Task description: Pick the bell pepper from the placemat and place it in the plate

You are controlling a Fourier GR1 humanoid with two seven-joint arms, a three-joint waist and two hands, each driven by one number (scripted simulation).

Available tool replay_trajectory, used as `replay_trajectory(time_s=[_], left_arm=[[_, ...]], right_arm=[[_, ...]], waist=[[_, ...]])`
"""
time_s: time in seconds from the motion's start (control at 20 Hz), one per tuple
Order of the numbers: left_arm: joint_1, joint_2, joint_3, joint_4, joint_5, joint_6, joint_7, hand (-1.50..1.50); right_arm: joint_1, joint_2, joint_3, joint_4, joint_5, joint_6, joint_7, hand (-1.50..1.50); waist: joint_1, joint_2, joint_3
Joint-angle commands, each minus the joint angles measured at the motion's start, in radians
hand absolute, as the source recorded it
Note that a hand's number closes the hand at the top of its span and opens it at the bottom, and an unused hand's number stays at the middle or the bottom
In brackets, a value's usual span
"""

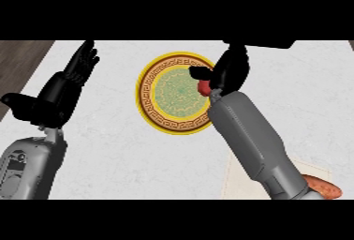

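A round plate with a yellow rim, a dark patterned band and a green centre lies on the white counter. My right hand hovers over the plate's right edge with its fingers curled round a red bell pepper. Only a small red patch of the pepper shows below the thumb. My left hand rests open at the left, fingers pointing up, well away from the plate.
A pale beige placemat lies at the lower right, partly under my right forearm. An orange-red item sits on it at the far right. Dark wooden floor shows past the counter's left edge.
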Motion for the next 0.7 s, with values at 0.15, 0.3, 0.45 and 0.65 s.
replay_trajectory(time_s=[0.15, 0.3, 0.45, 0.65], left_arm=[[0.040, 0.016, 0.024, -0.011, 0.008, -0.006, -0.002, 0.00], [0.036, 0.023, 0.032, -0.014, 0.002, 0.001, 0.024, 0.00], [0.058, 0.016, 0.039, -0.027, 0.007, 0.005, 0.026, 0.00], [0.073, 0.045, 0.091, 0.000, 0.018, -0.003, -0.008, 0.00]], right_arm=[[-0.048, 0.006, 0.046, 0.050, -0.052, -0.349, 0.095, -1.50], [-0.019, 0.006, 0.087, 0.033, -0.079, -0.418, 0.127, -1.50], [0.009, 0.006, 0.152, 0.032, -0.027, -0.487, 0.188, -1.50], [0.190, 0.006, 0.205, -0.140, 0.029, -0.519, 0.171, -1.50]], waist=[[-0.028, -0.018, -0.001], [-0.059, -0.026, -0.001], [-0.079, -0.032, -0.002], [-0.126, -0.040, -0.002]])
